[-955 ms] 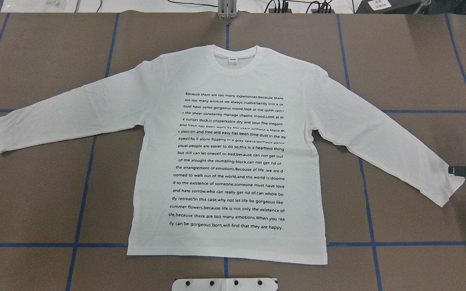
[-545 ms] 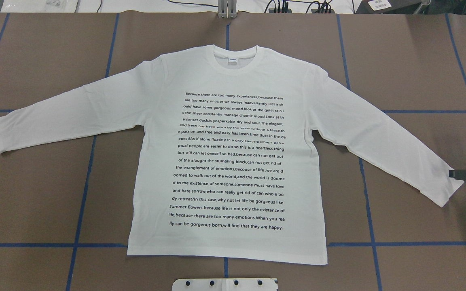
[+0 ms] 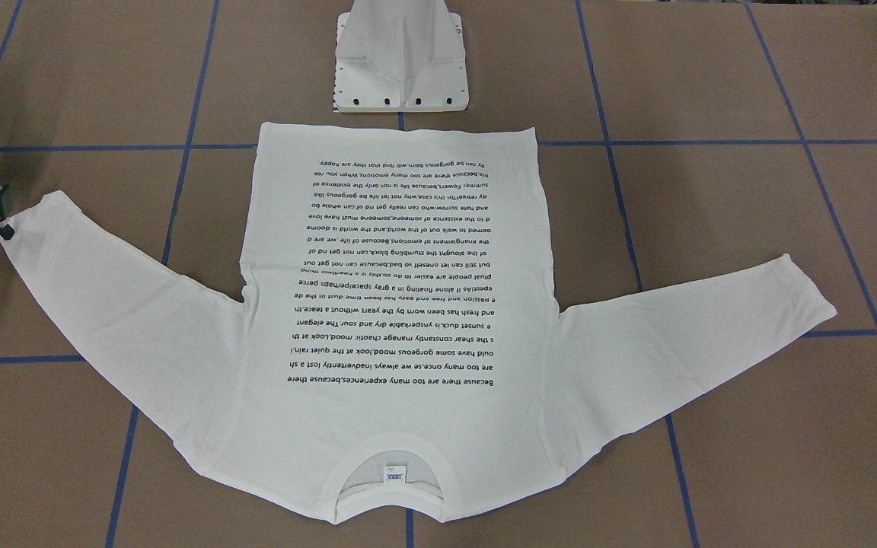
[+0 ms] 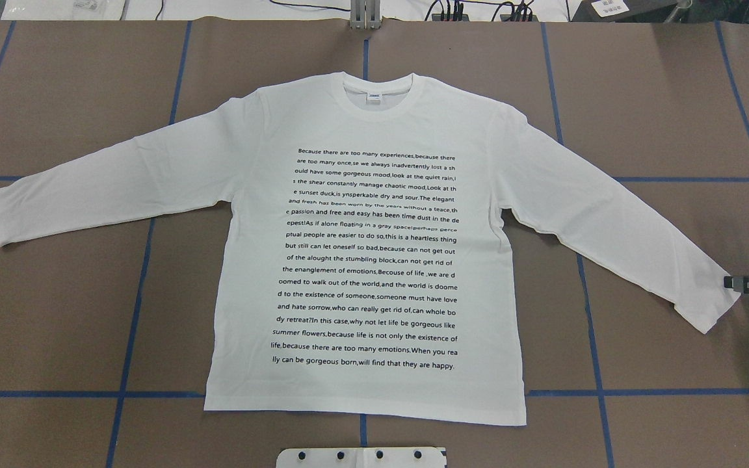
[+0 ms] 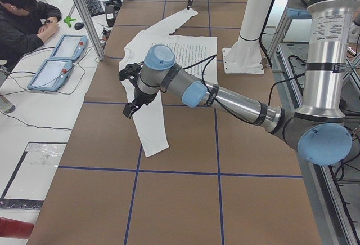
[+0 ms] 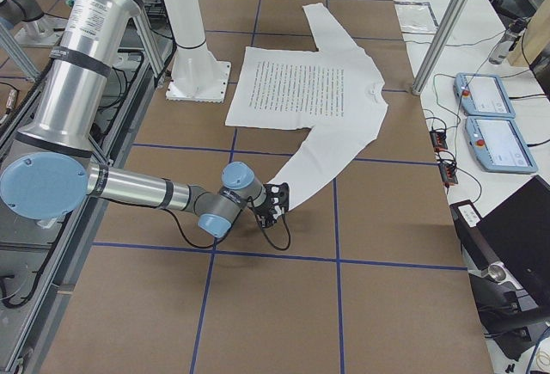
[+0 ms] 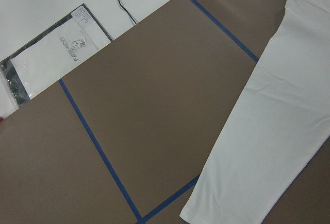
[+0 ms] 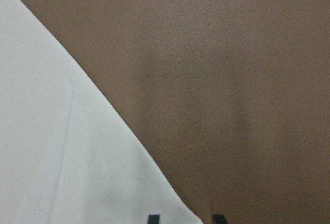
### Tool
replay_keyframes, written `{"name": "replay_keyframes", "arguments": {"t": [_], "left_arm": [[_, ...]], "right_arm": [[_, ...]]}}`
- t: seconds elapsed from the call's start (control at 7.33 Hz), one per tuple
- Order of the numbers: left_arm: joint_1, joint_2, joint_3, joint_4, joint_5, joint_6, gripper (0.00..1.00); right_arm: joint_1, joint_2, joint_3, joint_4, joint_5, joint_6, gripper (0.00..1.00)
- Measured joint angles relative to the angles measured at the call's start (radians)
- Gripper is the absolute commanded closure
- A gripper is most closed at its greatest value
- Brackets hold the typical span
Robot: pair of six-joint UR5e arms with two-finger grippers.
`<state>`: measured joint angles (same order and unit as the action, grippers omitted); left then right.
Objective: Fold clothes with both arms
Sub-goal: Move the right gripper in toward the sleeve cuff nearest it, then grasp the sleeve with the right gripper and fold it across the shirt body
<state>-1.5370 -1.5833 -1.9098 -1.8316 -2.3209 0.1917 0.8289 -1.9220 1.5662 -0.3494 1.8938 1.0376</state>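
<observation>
Our two silver arms and their black claws

We see the left arm [image 5: 236, 101] and the right arm [image 6: 129, 187] as smooth grey-silver tubes, thick near the base and slimmer toward the wrist, joined by rounded housings with light-blue caps [image 5: 159, 57]. We make out a small printed label [image 5: 331, 25] on the upper tube. A thin black cable [image 6: 286, 235] loops off the right wrist, and another trails along the left forearm. Each arm ends in a black skeletal frame: the left claw [image 5: 130, 110] and the right claw [image 6: 277, 202].

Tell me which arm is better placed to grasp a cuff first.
Right. The right gripper sits low at the T-shirt's cuff, its edge between the fingertips; the left gripper hangs raised above the other sleeve.
</observation>
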Motion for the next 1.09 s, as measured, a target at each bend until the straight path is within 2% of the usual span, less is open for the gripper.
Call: {"name": "replay_keyframes", "arguments": {"t": [0.41, 0.55, 0.68, 0.82, 0.95, 1.09], "left_arm": [[0.0, 0.002, 0.0, 0.0, 0.0, 0.0, 0.0], [0.0, 0.002, 0.001, 0.0, 0.0, -0.001, 0.0], [0.001, 0.002, 0.001, 0.0, 0.0, -0.001, 0.0], [0.001, 0.002, 0.001, 0.001, 0.0, -0.001, 0.0], [0.001, 0.001, 0.002, 0.0, 0.0, -0.001, 0.0], [0.001, 0.001, 0.003, 0.0, 0.0, -0.001, 0.0]], "right_arm": [[0.01, -0.013, 0.063, -0.018, 0.017, -0.005, 1.0], [0.03, -0.011, 0.104, -0.069, 0.035, -0.009, 1.0], [0.059, -0.004, 0.181, -0.186, 0.057, -0.014, 1.0], [0.083, 0.026, 0.276, -0.349, 0.068, -0.018, 1.0], [0.102, 0.095, 0.352, -0.527, 0.07, -0.02, 1.0], [0.116, 0.209, 0.397, -0.72, 0.066, -0.02, 1.0]]}}
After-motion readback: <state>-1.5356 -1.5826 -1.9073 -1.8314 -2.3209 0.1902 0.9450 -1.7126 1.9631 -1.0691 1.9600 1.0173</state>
